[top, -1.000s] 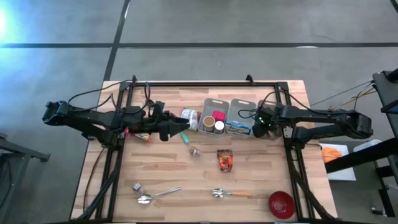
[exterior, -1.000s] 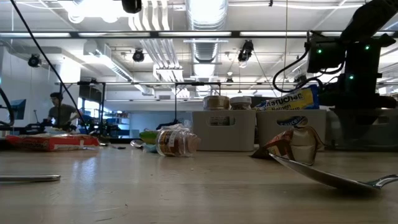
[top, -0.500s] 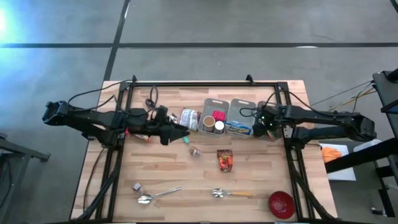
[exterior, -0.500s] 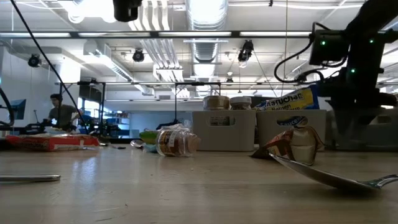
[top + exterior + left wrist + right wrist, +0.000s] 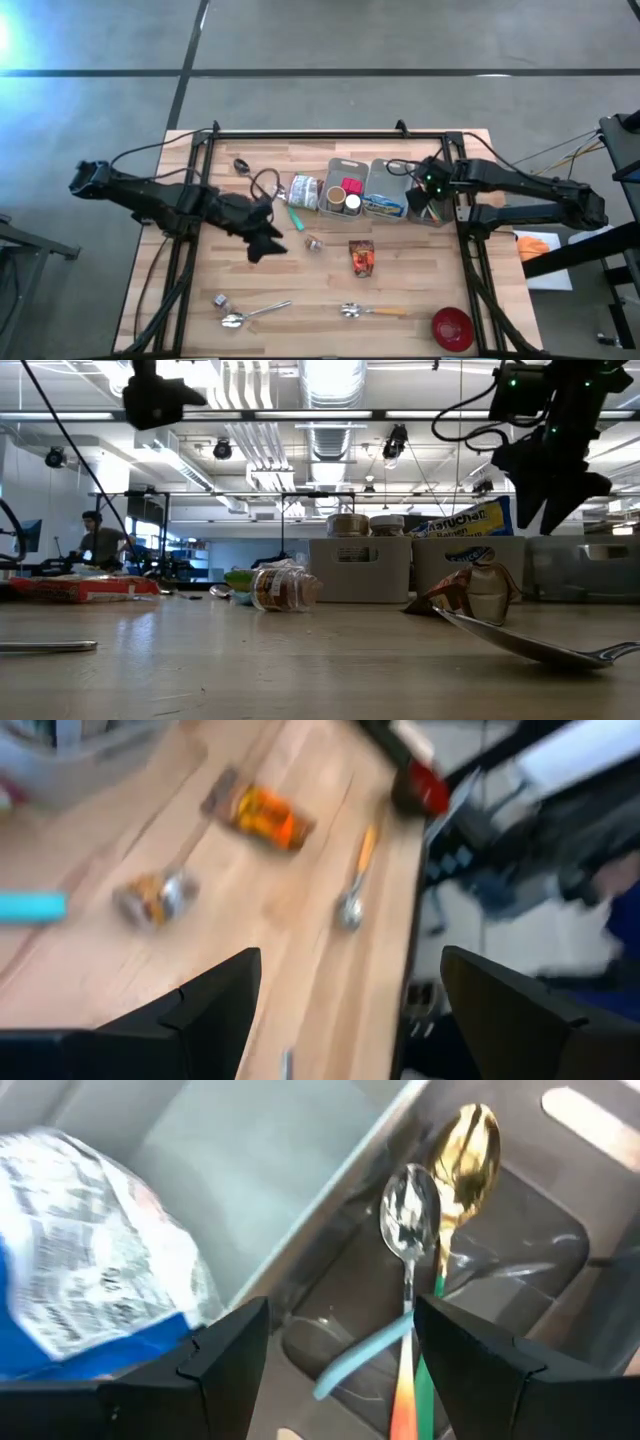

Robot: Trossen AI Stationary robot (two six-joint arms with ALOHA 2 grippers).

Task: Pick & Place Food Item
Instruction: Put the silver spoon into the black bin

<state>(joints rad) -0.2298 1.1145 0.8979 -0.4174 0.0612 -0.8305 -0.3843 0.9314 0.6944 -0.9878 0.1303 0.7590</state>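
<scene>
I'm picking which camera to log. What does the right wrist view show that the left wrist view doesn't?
Only the right wrist view: two spoons, one silver and one gold, lying in a grey bin, and a blue-and-white packet in the bin beside it. Only the left wrist view: the orange snack bag, a small jar, a spoon with an orange handle and the red bowl on the wooden table. Both: each arm's own open fingers.

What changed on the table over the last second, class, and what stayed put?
The left pincer swung away from the bins toward the table's near middle, open and empty, uncovering a teal-handled utensil. The right pincer lifted above the spoons in the end bin, open. The snack packet, jar and red bowl stayed put.
</scene>
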